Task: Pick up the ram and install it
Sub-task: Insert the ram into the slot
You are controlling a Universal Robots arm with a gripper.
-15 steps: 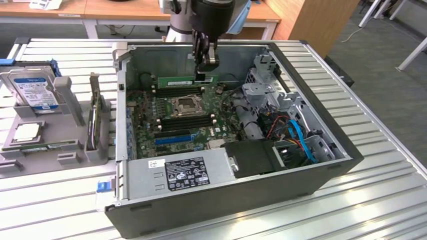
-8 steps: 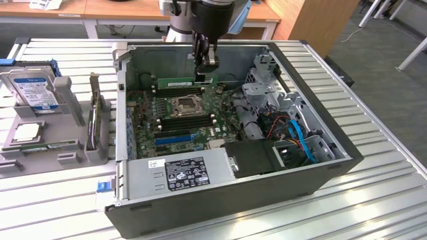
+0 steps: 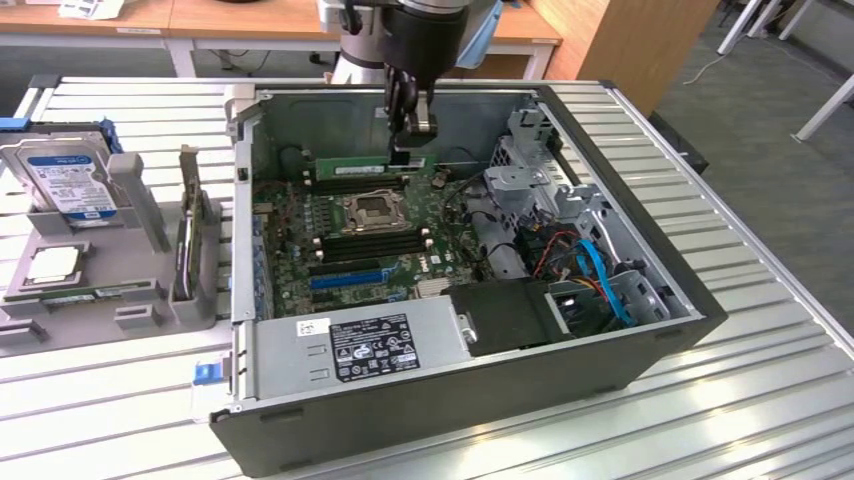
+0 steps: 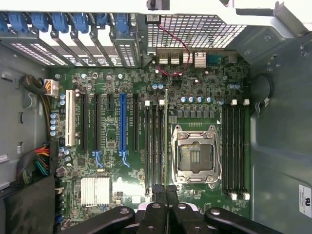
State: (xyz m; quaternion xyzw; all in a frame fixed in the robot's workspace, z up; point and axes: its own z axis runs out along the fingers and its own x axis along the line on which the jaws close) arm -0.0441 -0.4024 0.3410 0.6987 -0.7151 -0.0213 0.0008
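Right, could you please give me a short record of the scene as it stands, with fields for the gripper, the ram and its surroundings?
gripper: shut on the ram, inside the open computer case
ram: held on edge above the motherboard, not in a slot
memory slots: black, beside the CPU socket, look empty
hard drive: upright in a grey rack, exterior view's left, outside the case

We see the arm (image 3: 407, 30) reaching down from above, with the wrist pointing straight down. The gripper (image 3: 408, 152) hangs vertical, and its two fingers (image 4: 157, 192) are pressed close together on the thin edge of the ram (image 3: 358, 167).
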